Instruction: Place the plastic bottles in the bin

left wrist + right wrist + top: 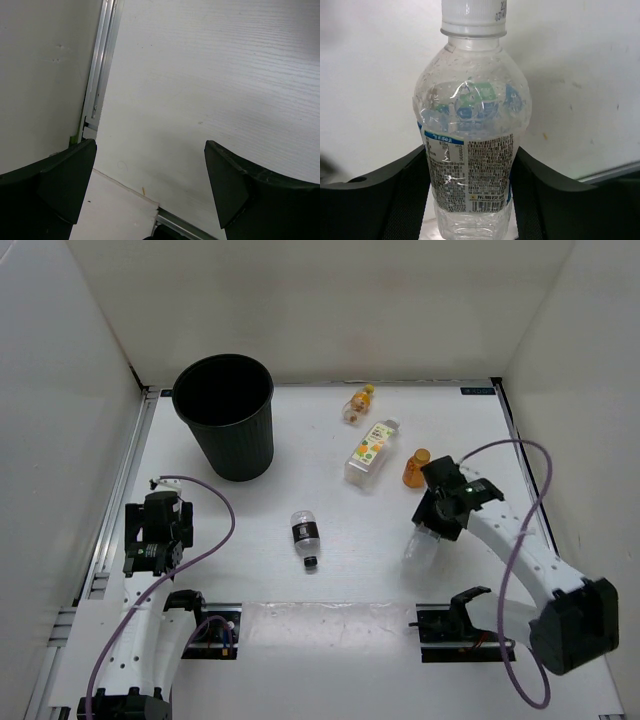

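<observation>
Gripping a clear water bottle (470,125) in my right gripper (470,200); left gripper (150,170) idling, spread wide. Next, I am judging: carrying it far left and ahead to the bin (240,445), releasing above the rim.

- Wide bare bench (300,480) between the bin (225,418) and the white-and-orange bottle (370,450), only the dark-capped bottle (305,537) lying mid-way.
- Left wall (60,440) crowds the bin side.

We see a tall round black plastic bin (240,445), ribbed down its sides. The clear plastic water bottle (470,125) has a white cap and blue-edged label; the small squarish plastic bottle (370,450) is labelled white and orange.
</observation>
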Robot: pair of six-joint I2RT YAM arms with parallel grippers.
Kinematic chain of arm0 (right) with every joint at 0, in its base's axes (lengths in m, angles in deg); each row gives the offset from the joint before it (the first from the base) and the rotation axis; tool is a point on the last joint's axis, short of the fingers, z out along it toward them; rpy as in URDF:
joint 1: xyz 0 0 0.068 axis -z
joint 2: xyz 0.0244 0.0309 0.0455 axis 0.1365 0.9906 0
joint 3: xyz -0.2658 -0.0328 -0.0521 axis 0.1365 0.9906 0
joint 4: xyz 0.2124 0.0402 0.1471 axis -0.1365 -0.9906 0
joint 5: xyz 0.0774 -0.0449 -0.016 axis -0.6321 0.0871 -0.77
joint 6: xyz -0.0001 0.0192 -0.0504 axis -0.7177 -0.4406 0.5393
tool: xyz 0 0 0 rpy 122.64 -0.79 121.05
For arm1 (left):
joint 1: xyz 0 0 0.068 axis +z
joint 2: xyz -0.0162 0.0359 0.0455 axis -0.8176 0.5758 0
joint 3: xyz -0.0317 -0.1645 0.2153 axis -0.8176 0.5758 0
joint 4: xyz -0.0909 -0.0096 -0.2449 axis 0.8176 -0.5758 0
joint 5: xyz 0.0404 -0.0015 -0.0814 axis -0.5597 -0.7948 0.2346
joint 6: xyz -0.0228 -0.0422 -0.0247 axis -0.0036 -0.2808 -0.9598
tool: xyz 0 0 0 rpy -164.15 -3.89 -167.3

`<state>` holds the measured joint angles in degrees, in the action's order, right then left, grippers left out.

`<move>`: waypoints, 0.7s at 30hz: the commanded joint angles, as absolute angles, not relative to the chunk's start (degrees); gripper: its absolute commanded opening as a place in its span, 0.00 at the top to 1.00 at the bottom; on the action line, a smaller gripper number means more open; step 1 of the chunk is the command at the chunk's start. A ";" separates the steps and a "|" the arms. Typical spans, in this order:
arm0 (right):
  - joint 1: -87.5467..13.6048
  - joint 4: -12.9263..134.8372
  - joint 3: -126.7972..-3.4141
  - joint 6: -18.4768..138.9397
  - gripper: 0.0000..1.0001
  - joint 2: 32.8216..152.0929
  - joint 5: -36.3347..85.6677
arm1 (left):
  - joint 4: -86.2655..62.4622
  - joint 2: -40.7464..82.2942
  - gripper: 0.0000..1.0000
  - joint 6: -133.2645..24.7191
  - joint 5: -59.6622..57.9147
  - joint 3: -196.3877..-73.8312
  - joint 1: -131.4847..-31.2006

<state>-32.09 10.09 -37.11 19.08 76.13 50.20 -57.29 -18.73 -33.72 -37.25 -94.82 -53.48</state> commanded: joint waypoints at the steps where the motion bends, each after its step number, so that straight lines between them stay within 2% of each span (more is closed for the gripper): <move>1: -36.91 7.32 -48.77 17.65 0.90 68.18 58.90 | -56.81 -18.78 0.00 -33.99 -38.05 -95.72 -53.09; 2: -38.24 8.02 -54.19 18.17 0.90 67.20 60.68 | -56.81 -18.77 0.00 -33.99 -38.05 -95.72 -53.09; 5: -41.84 17.92 -60.47 24.99 0.93 65.96 62.37 | -56.81 -18.77 0.00 -33.99 -38.05 -95.72 -52.56; 6: -41.86 27.70 -62.92 28.08 0.96 65.96 60.36 | -56.81 -18.25 0.00 -33.99 -38.05 -95.72 -51.86; 9: -43.17 42.87 -66.97 38.37 1.00 71.91 51.85 | -56.81 -17.64 0.00 -33.46 -38.05 -95.72 -51.33; 10: -43.96 49.62 -72.99 40.39 1.00 78.55 46.95 | -56.81 -17.63 0.00 -33.46 -38.05 -95.72 -51.33; 11: -43.97 51.43 -77.58 43.63 1.00 82.70 45.33 | -56.81 -17.02 0.00 -32.77 -38.05 -96.25 -51.33; 12: -44.84 52.14 -83.11 44.80 1.00 91.88 44.18 | -56.81 -16.49 0.00 -32.76 -38.05 -96.25 -51.33; 13: -45.63 52.15 -96.30 45.68 1.00 96.76 42.87 | -56.81 -16.49 0.00 -32.15 -38.05 -96.77 -51.33; 15: -47.29 52.15 -110.34 48.93 1.00 111.04 38.38 | -56.81 -15.97 0.00 -31.54 -38.66 -97.30 -51.33; 17: -48.88 56.96 -125.96 53.48 1.00 119.53 37.84 | -56.81 -15.96 0.00 -30.83 -38.67 -97.31 -51.33; 18: -50.37 60.29 -128.23 54.82 1.00 125.75 37.84 | -56.81 -15.96 0.00 -30.83 -38.67 -97.83 -51.33; 19: -51.08 69.89 -128.25 56.22 1.00 127.72 37.84 | -56.81 -15.44 0.00 -30.83 -38.67 -97.83 -51.33; 21: -53.18 81.53 -122.94 59.21 1.00 130.72 37.14 | -56.81 -15.43 0.00 -30.83 -39.19 -97.83 -50.80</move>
<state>-50.08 62.22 -124.62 50.66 127.62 40.65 -57.31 -15.41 -31.45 -37.78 -95.61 -51.40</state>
